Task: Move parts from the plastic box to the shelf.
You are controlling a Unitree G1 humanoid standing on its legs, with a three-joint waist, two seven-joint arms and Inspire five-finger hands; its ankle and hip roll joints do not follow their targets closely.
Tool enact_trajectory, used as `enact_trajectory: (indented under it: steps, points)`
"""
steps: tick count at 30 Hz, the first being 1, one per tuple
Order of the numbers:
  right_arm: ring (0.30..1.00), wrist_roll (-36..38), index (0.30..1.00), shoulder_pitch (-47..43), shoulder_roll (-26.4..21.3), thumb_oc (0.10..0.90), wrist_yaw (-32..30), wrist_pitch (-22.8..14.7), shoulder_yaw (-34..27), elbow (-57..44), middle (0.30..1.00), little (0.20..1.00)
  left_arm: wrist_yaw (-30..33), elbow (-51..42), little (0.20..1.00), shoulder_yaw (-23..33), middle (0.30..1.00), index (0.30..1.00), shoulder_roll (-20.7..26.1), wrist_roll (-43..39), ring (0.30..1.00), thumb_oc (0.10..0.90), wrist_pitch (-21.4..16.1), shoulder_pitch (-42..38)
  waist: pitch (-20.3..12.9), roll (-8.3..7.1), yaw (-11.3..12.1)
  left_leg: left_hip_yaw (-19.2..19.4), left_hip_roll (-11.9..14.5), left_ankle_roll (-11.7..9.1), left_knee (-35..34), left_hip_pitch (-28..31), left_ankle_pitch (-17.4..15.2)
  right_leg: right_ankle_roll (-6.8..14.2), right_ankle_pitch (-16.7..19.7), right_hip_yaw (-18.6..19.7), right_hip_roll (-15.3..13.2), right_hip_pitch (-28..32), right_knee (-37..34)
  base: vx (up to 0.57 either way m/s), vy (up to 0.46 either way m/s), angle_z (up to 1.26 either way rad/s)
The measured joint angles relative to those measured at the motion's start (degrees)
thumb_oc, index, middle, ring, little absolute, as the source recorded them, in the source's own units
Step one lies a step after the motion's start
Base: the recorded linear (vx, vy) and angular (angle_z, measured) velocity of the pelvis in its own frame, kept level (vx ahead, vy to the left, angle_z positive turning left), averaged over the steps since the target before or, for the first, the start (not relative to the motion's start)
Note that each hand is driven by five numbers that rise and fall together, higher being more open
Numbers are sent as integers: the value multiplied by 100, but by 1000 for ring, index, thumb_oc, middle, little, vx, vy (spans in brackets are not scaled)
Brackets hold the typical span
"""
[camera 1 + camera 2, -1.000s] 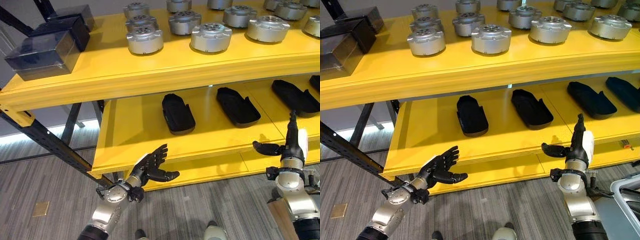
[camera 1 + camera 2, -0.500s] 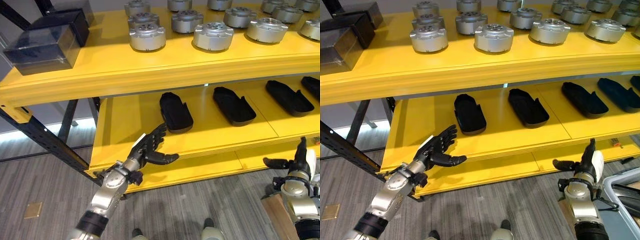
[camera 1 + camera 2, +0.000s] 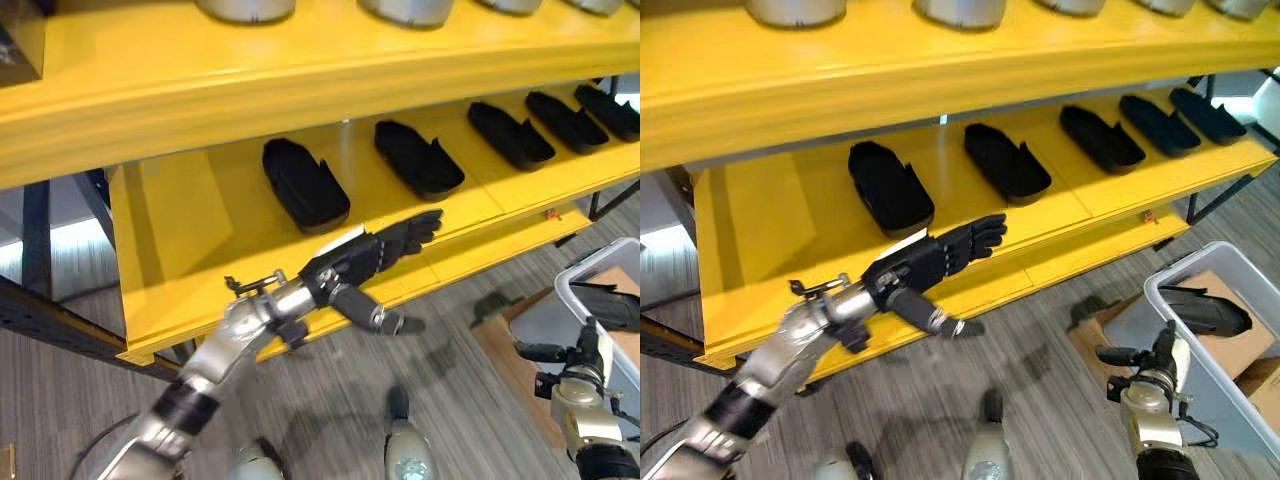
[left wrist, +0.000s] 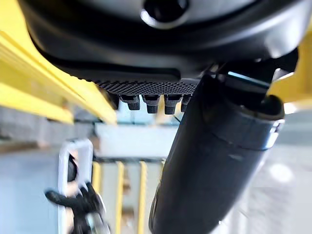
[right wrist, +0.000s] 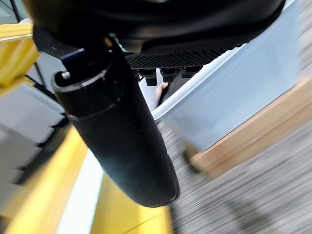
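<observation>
My left hand [image 3: 365, 260] reaches out over the front edge of the lower shelf [image 3: 190, 215], fingers [image 3: 415, 228] straight and spread, thumb [image 3: 365, 310] standing off toward the floor, holding nothing. The fingertips lie above the shelf's front lip, in front of the second of the black parts resting further back. Five black parts sit in a row along this yellow shelf: the first part [image 3: 303, 185] is nearest the shelf's left end, just behind my left hand; the second part [image 3: 418, 158] is beside it to the right; the third part [image 3: 510, 135], fourth part [image 3: 561, 120] and fifth part [image 3: 608, 108] run on toward the right end. All five lie flat, apart from one another. Above, the upper shelf [image 3: 300, 70] carries silver round housings [image 3: 960, 10] along its top, cut off by the picture's edge. Low at my right, my right hand [image 3: 1160, 362] is held up near the plastic box [image 3: 1200, 350], a pale translucent bin standing on the floor. Its fingers are straight and its thumb [image 3: 1118, 354] juts out sideways; it grips nothing. Inside the box lies one more black part [image 3: 1202, 310], just beyond that hand and not touching it. A brown cardboard piece [image 3: 1090, 335] lies on the grey floor [image 3: 1040, 380] against the box's left side.
</observation>
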Motion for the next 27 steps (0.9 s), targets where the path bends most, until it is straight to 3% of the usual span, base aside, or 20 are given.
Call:
enact_trajectory:
  steps: [1, 2, 4, 5, 6, 8, 9, 10, 11, 13, 16, 18, 21, 27]
  points:
    - [1000, -90, 1000, -67, 4, 900, -43, -6, -62, 0, 1000, 1000, -302, -26, 1000, 221, 1000, 1000, 35, -206, 1000, 900, 9, 295, 213, 93, 133, 150, -26, 31, -79, 165, -56, 42, 563, -164, 26, -29, -75, -61, 93, -75]
    - [1000, -108, 1000, -153, 44, 900, -77, -7, -72, -3, 1000, 1000, -404, 16, 1000, 306, 1000, 1000, -2, -308, 1000, 900, 61, 451, 332, 156, 151, 207, -6, 87, -144, 267, -99, -81, 690, -159, -8, -43, -25, -32, 58, -34]
    - [1000, -112, 1000, -153, 179, 900, -82, -28, -60, -20, 1000, 1000, -565, 127, 1000, 416, 1000, 1000, -31, -317, 1000, 900, 236, 648, 394, 163, 253, 330, -36, 170, -176, 387, -139, -78, 652, -389, -131, -88, 215, -14, -11, -17]
    - [1000, -108, 1000, -137, 189, 900, -85, -67, -52, -69, 1000, 1000, -623, 137, 1000, 534, 1000, 1000, -63, -299, 1000, 900, 311, 819, 480, 314, 312, 397, 123, 276, -179, 440, -60, 28, -217, -401, -157, -283, 1138, 5, -138, 4]
    - [1000, -107, 1000, 39, 178, 900, -112, -143, -57, -172, 1000, 1000, -718, 111, 1000, 635, 1000, 1000, -5, -297, 1000, 900, 321, 1073, 506, 442, 314, 371, 171, 253, -375, 467, 108, 23, -1511, -412, -211, -447, 2532, 73, -228, 13]
    - [1000, -107, 1000, 288, 177, 900, -116, -173, -161, -473, 1000, 1000, -823, -94, 1000, 1000, 1000, 1000, 101, -327, 1000, 900, 379, 1648, 483, 404, 478, 441, 6, 115, -902, 678, 461, 19, -2376, -443, -242, -270, 3140, 103, -195, 2]
    - [1000, -112, 1000, 391, 168, 900, -122, -239, -242, -704, 1000, 1000, -830, -190, 1000, 1174, 1000, 1000, 145, -371, 1000, 900, 416, 1908, 457, 367, 559, 531, -79, 67, -1075, 763, 567, 26, -2496, -484, -207, -38, 2899, 91, -220, -44]
    - [1000, -192, 1000, 289, 65, 900, -126, -372, -251, -831, 1000, 1000, -834, -195, 1000, 1361, 1000, 1000, 195, -451, 1000, 900, 454, 2090, 444, 356, 593, 680, -169, -15, -1172, 875, 654, 222, -2641, -560, 6, 308, 2164, 71, -210, -76]
    - [1000, -211, 1000, -22, -16, 900, -118, -397, -240, -827, 1000, 1000, -791, -187, 1000, 1390, 1000, 1000, 175, -573, 1000, 900, 551, 2083, 383, 464, 560, 841, -48, -72, -1235, 930, 750, 388, -2516, -572, 226, 431, 1650, 117, -302, -86]
    - [1000, -243, 1000, -224, -132, 900, -126, -392, -214, -811, 1000, 1000, -788, -194, 1000, 1304, 1000, 1000, 145, -603, 1000, 900, 654, 1857, 302, 552, 509, 840, 148, -86, -1279, 1112, 895, 279, -2360, -456, 504, 562, 1298, 87, -252, -78]
    - [1000, -597, 1000, -81, -311, 900, -150, -284, -227, -784, 1000, 1000, -795, -200, 1000, 1286, 1000, 1000, -59, -811, 1000, 900, 785, 1764, -99, 571, 329, 871, 133, -224, -1646, 1308, 1128, 232, -2400, -327, 677, 466, 1271, 48, -243, -47]
    - [1000, -814, 1000, -40, -463, 900, -152, -195, -219, -806, 1000, 1000, -854, -216, 1000, 1275, 1000, 1000, -129, -1068, 1000, 900, 870, 1711, -152, 597, 210, 873, 153, -175, -1755, 1409, 1208, 212, -2388, -248, 704, 453, 1278, 30, -182, -32]
    - [1000, -829, 1000, -37, -797, 900, -68, 63, -231, -821, 1000, 1000, -1046, -260, 1000, 1095, 1000, 1000, -289, -1254, 1000, 900, 1049, 1522, -188, 658, -2, 923, 142, -276, -1878, 1528, 1287, 168, -2358, -69, 765, 321, 1349, 29, -184, -33]
    - [1000, -850, 1000, -88, -1165, 900, 121, 110, -232, -800, 1000, 1000, -908, -282, 1000, 572, 1000, 1000, -288, -1244, 1000, 900, 1125, 966, -196, 668, -298, 1228, -99, -458, -2378, 1706, 1402, 162, -2423, 170, 698, -47, 1544, 44, -112, -22]
